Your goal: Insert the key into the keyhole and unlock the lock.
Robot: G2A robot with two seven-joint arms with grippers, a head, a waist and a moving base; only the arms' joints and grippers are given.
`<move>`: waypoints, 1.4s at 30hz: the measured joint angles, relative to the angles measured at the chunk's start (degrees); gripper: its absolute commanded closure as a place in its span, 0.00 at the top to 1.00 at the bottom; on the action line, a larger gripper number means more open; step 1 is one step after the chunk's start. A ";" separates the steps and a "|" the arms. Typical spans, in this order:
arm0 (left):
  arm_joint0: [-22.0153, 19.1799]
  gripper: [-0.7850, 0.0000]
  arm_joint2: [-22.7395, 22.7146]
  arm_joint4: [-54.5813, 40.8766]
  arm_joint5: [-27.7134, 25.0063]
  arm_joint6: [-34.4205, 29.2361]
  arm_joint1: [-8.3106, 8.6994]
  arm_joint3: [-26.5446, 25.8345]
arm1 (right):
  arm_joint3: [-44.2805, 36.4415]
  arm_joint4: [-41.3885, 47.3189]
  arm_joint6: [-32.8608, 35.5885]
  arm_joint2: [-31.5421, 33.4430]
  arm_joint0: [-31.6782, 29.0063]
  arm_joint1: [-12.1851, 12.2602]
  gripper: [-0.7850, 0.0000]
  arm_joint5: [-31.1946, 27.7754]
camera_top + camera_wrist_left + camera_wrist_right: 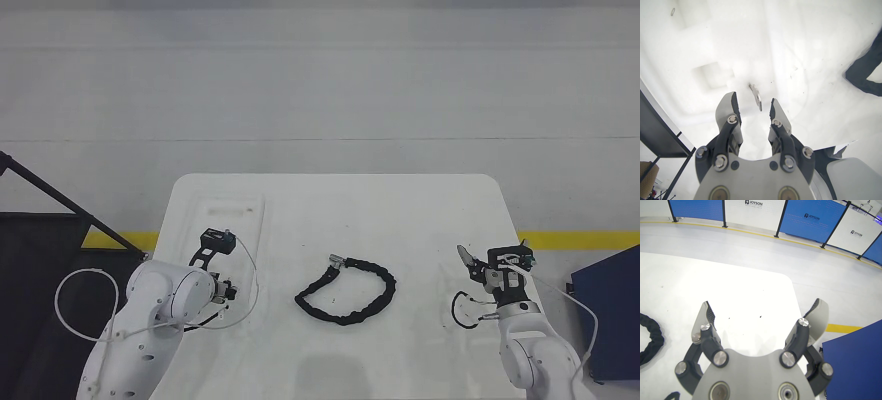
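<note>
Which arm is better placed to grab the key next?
Left. The left gripper is open right at the key; the right gripper is open on the far side of the chain lock.

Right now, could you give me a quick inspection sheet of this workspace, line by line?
Surface: white table, with a few dark specks.
Job's things: key stuck on end in a white foam tray; black lock lying looped at mid-table.
Clutter: small metal ring in the tray.
Grippers: left gripper open, straddling the key without touching it; right gripper open over bare table near its right edge.
Cables: white cable looping beside the left arm; black cable by the right arm.
Surroundings: grey floor, yellow floor line, blue and white panels.
</note>
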 measured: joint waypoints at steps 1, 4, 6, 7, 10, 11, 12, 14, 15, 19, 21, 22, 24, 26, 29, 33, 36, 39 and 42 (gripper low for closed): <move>-0.16 0.48 0.14 0.06 0.05 0.09 -0.02 0.20 | 0.00 0.00 0.00 0.00 0.00 0.00 1.00 0.00; -0.69 0.46 0.57 0.46 0.05 0.46 -0.05 0.87 | 0.00 0.00 0.00 0.00 0.00 0.00 1.00 0.00; -1.02 0.46 0.84 0.47 0.06 0.84 -0.10 1.21 | 0.00 0.00 0.00 0.00 0.00 0.00 1.00 0.00; -1.14 0.46 0.96 0.40 0.05 1.06 -0.12 1.29 | 0.00 0.00 0.00 0.00 0.00 0.00 1.00 0.00; -1.40 0.40 1.36 0.33 -0.25 1.91 -0.17 1.54 | 0.00 0.00 0.00 0.00 0.00 0.00 1.00 0.00; -1.45 0.38 1.48 0.40 -0.28 2.09 -0.18 1.66 | 0.00 0.00 0.00 0.00 0.00 0.00 1.00 0.00; -1.49 0.36 1.55 0.47 -0.26 2.14 -0.19 1.74 | 0.00 0.00 0.00 0.00 0.00 0.00 1.00 0.00; -1.60 0.34 1.72 0.69 -0.10 2.12 -0.20 1.88 | 0.00 0.00 0.00 0.00 0.00 0.00 1.00 0.00; -1.64 0.29 1.78 0.78 0.00 2.06 -0.21 1.92 | 0.00 0.00 0.00 0.00 0.00 0.00 1.00 0.00; -1.76 0.23 1.92 0.98 0.18 1.56 -0.22 1.99 | 0.00 0.00 0.00 0.00 0.00 0.00 1.00 0.00; -1.89 0.14 1.76 0.94 0.25 1.34 -0.21 1.86 | 0.00 0.00 0.00 0.00 0.00 0.00 1.00 0.00; -1.94 0.00 1.68 0.91 0.25 1.31 -0.20 1.83 | 0.00 0.00 0.00 0.00 0.00 0.00 1.00 0.00; -1.98 0.00 1.54 0.89 0.24 1.15 -0.18 1.77 | 0.00 0.00 0.00 0.00 0.00 0.00 1.00 0.00; -1.99 0.00 1.31 1.90 0.35 0.37 -0.09 1.45 | 0.00 0.00 0.00 0.00 0.00 0.00 1.00 0.00; -1.75 0.00 0.11 1.75 1.30 -0.28 0.03 0.02 | 0.00 0.00 0.00 0.00 0.00 0.00 1.00 0.00; -0.62 0.00 -2.84 -0.71 1.76 -0.24 0.57 -2.46 | 0.00 0.00 0.00 0.00 0.00 0.00 1.00 0.00; 0.81 0.00 -5.81 -2.71 1.12 -0.24 1.31 -4.79 | 0.00 0.00 0.00 0.00 0.00 0.00 1.00 0.00; 2.54 0.00 -9.41 -6.16 0.59 -0.24 2.20 -7.25 | 0.00 0.00 0.00 0.00 0.00 0.00 1.00 0.00; 4.62 0.00 -13.50 -11.77 -1.25 -0.24 3.18 -9.81 | 0.00 0.00 0.00 0.00 0.00 0.00 1.00 0.00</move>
